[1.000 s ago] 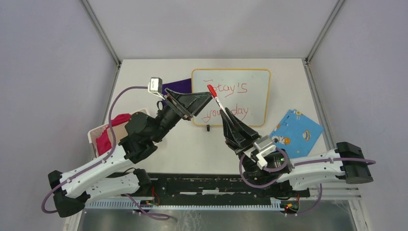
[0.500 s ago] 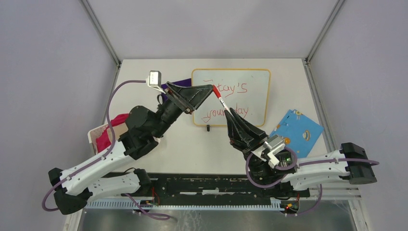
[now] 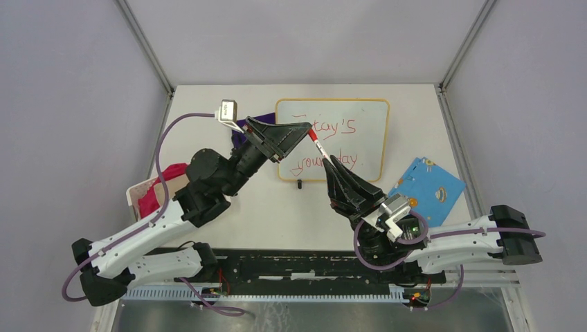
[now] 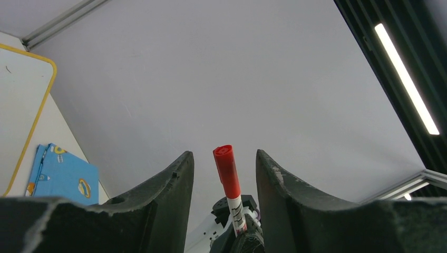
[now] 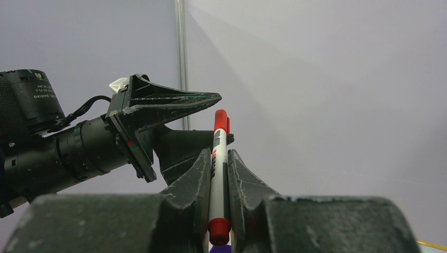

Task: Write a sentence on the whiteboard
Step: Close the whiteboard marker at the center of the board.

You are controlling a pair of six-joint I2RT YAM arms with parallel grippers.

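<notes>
- The whiteboard [image 3: 370, 149] is lying flat at the far middle of the table [image 3: 277, 207], its long side running left to right
- The sentence [image 3: 339, 128] is showing on it in red, in two lines; the hands are covering the first letters, so only "tay's" above and "your" plus the end of one more word below are readable
- The right hand [image 3: 331, 163] is clamped on a marker [image 3: 320, 146]; in the right wrist view its two fingers are pressing on the white body from both sides
- The marker is pointing up and away from the right hand, leaning to the left, over the left part of the whiteboard
- A red cap [image 4: 227, 171] is sitting on the far end of the marker
- The left hand [image 4: 224, 154] is reaching in from the left; its fingers are standing apart, one on each side of the cap, and the left wrist view is showing a small gap on both sides
- A purple cloth [image 3: 253, 123] is lying just left of the whiteboard, partly under the left hand
- A blue card [image 3: 426, 190] with small pictures is lying right of the whiteboard, apart from it, near the right edge of the table
- A pink cloth [image 3: 156, 194] is resting in a white tray [image 3: 135, 194] at the left edge
</notes>
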